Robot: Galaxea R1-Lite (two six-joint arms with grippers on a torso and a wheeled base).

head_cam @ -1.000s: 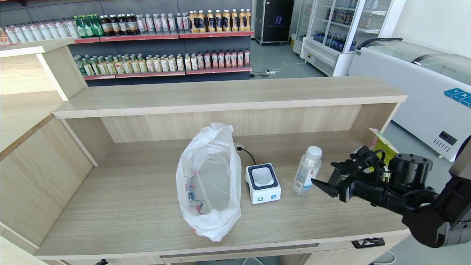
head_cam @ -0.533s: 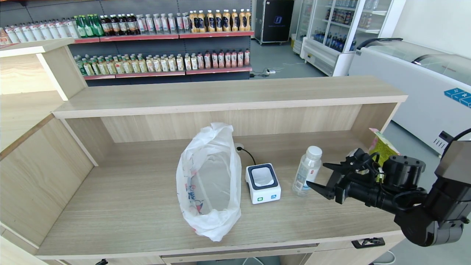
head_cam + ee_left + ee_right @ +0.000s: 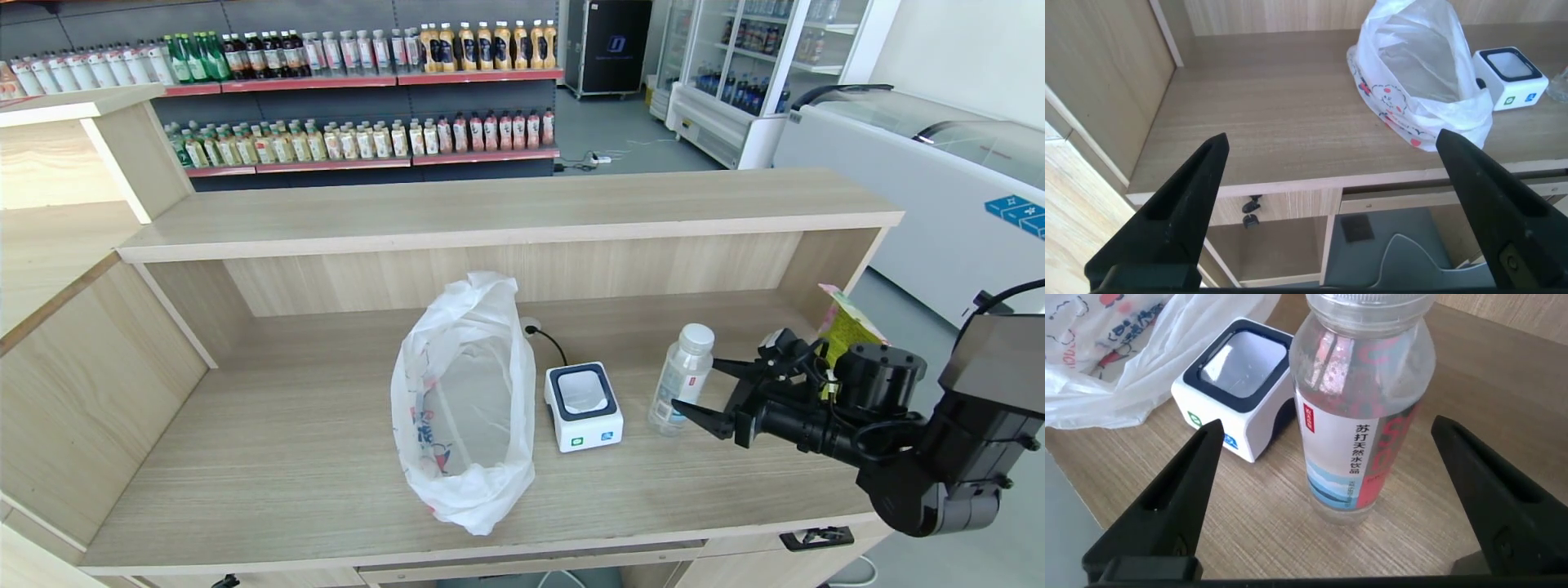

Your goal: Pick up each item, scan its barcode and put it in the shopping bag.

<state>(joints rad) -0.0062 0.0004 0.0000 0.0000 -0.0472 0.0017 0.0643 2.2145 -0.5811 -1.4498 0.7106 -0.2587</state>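
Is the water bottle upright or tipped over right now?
Upright: the bottle stands on its base on the counter, white cap on top.

- The right arm [image 3: 922,465] comes in from the robot's right side and is bent at the elbow.
- The right gripper [image 3: 692,385] points toward the robot's left, with both fingers spread wide apart.
- The left gripper [image 3: 1327,216] points forward and down, also with its fingers wide apart.

Head above; all views sharing scanner [image 3: 583,406]
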